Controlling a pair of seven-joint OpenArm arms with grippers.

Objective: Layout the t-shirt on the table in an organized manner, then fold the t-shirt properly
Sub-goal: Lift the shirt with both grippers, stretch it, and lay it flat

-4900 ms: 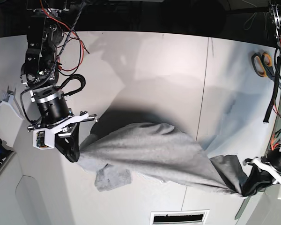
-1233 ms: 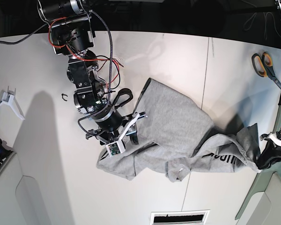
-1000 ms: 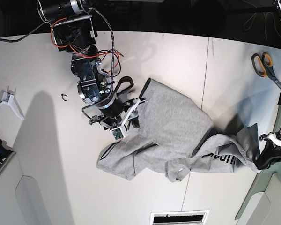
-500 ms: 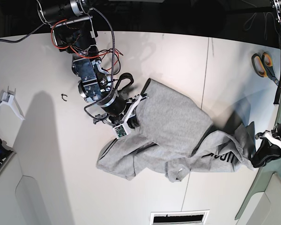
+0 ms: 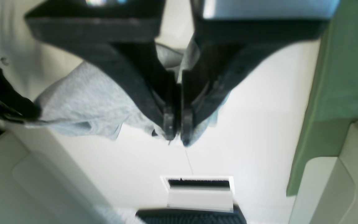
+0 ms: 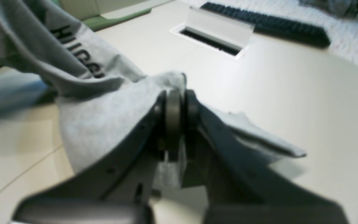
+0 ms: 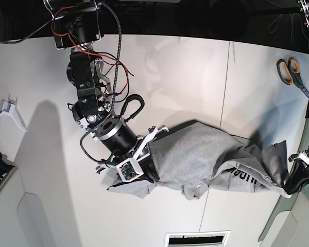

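Note:
The light grey t-shirt (image 7: pixel 195 154) lies bunched across the front of the white table (image 7: pixel 170 77), its black lettering (image 7: pixel 242 177) showing on a fold near the right end. My right gripper (image 7: pixel 150 169) is shut on the shirt's left part; in the right wrist view its fingers (image 6: pixel 191 105) pinch a ridge of cloth (image 6: pixel 104 118), with the lettering (image 6: pixel 76 53) beyond. My left gripper (image 7: pixel 294 182) at the table's right edge is shut on the shirt's other end. In the left wrist view grey cloth (image 5: pixel 82 105) hangs behind the left gripper (image 5: pixel 176 137).
Orange-handled scissors (image 7: pixel 288 69) lie at the far right. A white bracket (image 7: pixel 7 110) stands at the left edge. A cable slot (image 7: pixel 195 239) sits in the table's front edge. A grey-green panel (image 5: pixel 343 77) borders the table next to my left gripper.
My right gripper has shut on the shirt's upper left part and drawn it toward the table's front, collapsing the spread cloth into a lower band. The left gripper shifted slightly right and forward.

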